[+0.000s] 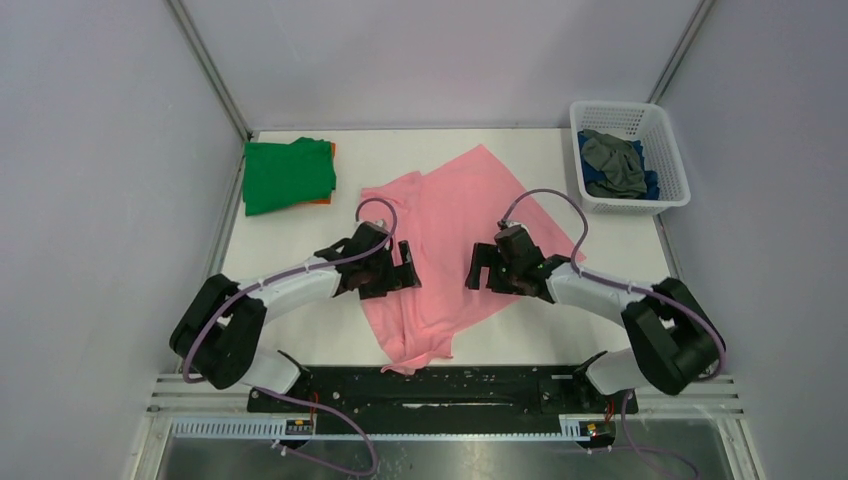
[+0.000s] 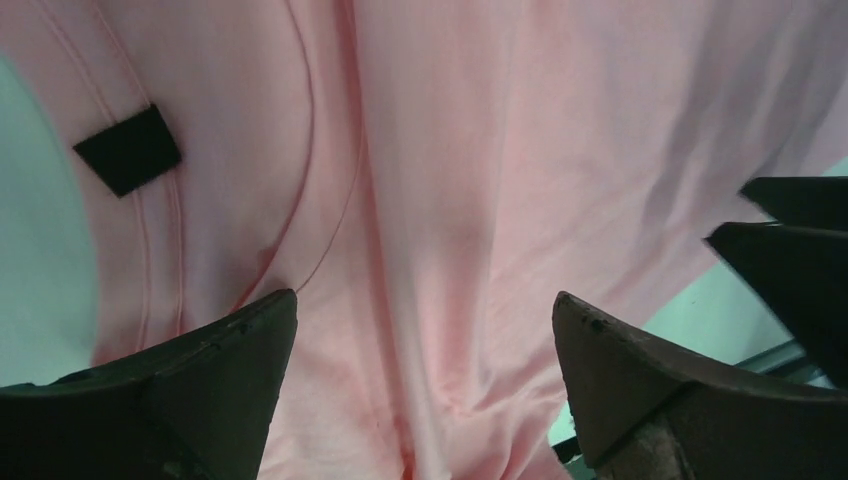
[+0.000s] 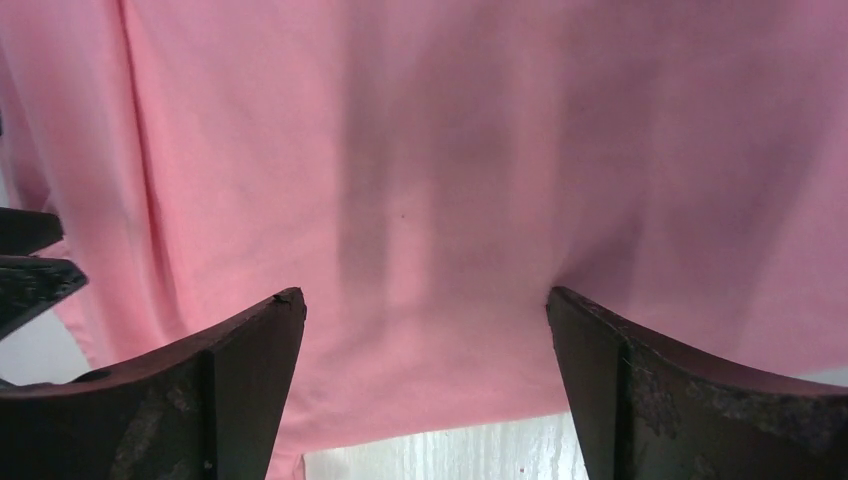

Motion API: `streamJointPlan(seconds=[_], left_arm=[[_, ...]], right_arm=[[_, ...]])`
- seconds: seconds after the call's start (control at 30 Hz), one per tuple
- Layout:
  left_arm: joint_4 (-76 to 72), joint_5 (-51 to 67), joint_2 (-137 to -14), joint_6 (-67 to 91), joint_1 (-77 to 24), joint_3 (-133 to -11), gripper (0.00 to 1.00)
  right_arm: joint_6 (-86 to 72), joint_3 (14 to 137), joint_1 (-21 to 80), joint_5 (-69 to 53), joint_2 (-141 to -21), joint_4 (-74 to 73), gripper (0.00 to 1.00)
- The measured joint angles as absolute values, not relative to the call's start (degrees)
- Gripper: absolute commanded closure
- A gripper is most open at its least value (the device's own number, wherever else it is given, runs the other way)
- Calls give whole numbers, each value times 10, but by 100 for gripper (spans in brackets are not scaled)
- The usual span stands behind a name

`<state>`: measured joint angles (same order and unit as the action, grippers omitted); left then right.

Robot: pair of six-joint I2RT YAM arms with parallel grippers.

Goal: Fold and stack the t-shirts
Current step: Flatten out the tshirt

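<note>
The pink t-shirt (image 1: 450, 230) lies mid-desk with its long axis running from 7 to 1 o'clock. Its far end is spread flat and its near end is bunched. Its black neck label (image 2: 128, 150) shows beside the left end effector (image 1: 400, 262). That and the right end effector (image 1: 482, 270) both sit released over the cloth. On the white desk (image 1: 620, 250), a folded green t-shirt (image 1: 288, 175) lies at 10 o'clock. At 2 o'clock a white basket (image 1: 672, 195) holds a grey t-shirt (image 1: 612, 160).

The pink t-shirt (image 1: 440, 240) was plain, one even shade, with a black square label (image 2: 128, 150). The green t-shirt (image 1: 285, 175) was plain. The orange t-shirt (image 1: 330, 150) showed only an edge. The basket (image 1: 635, 205) was white lattice, holding a grey t-shirt (image 1: 612, 160) and a blue t-shirt (image 1: 651, 184). The table (image 1: 620, 250) was white.
</note>
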<state>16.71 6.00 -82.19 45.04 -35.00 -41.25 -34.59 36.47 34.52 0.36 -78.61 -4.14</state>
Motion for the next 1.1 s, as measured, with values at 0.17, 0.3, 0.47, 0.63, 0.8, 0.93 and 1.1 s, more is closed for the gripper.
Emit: streamJointPlan(seconds=[0.17, 0.3, 0.47, 0.63, 0.8, 0.93, 1.1], left_arm=[[123, 63, -842, 460, -318, -413, 1], [106, 69, -886, 463, -265, -449, 1], [121, 33, -957, 452, -205, -532, 1], [182, -1, -1048, 423, -179, -668, 1], [218, -24, -1051, 393, -173, -745, 1], [220, -23, -956, 384, -177, -703, 1], [200, -9, -786, 397, -241, -561, 1]], right_arm=[[-356, 384, 330, -26, -840, 5, 0], [-368, 376, 324, -38, -842, 25, 1], [-384, 340, 322, -41, -814, 53, 0], [-394, 306, 319, -20, -769, 48, 0], [-396, 307, 316, -10, -739, 22, 1], [-390, 314, 315, 27, -680, -3, 0], [-379, 327, 297, 101, -629, -33, 0]])
